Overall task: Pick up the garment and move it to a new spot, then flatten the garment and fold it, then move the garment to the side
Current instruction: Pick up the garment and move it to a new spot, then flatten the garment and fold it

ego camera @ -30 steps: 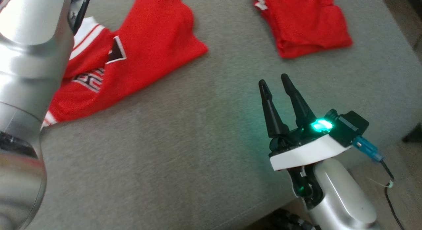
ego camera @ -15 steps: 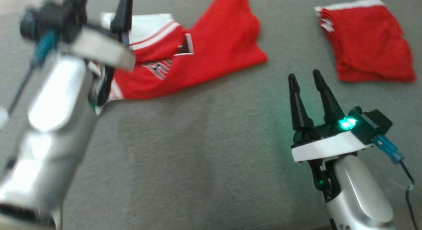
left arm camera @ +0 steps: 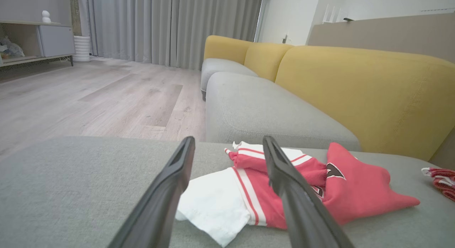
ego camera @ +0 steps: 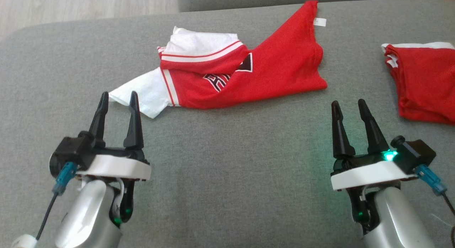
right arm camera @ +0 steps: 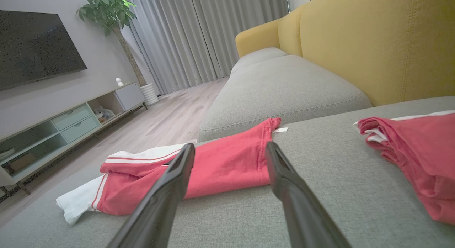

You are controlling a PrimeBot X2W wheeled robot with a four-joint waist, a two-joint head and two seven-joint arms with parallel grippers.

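Red jersey (ego camera: 284, 70): black lettering (ego camera: 217, 80) creased, unreadable; white tag (ego camera: 320, 22) illegible.

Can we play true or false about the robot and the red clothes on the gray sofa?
1. The left gripper and right gripper are both open. True.
2. The left gripper holds the jersey. False: it holds nothing; the jersey lies on the cushion.
3. Another red garment lies to the jersey's right. True.
4. The jersey is spread out flat. False: it is rumpled, with part folded over.
5. The jersey's sleeve is blue. False: it is white.
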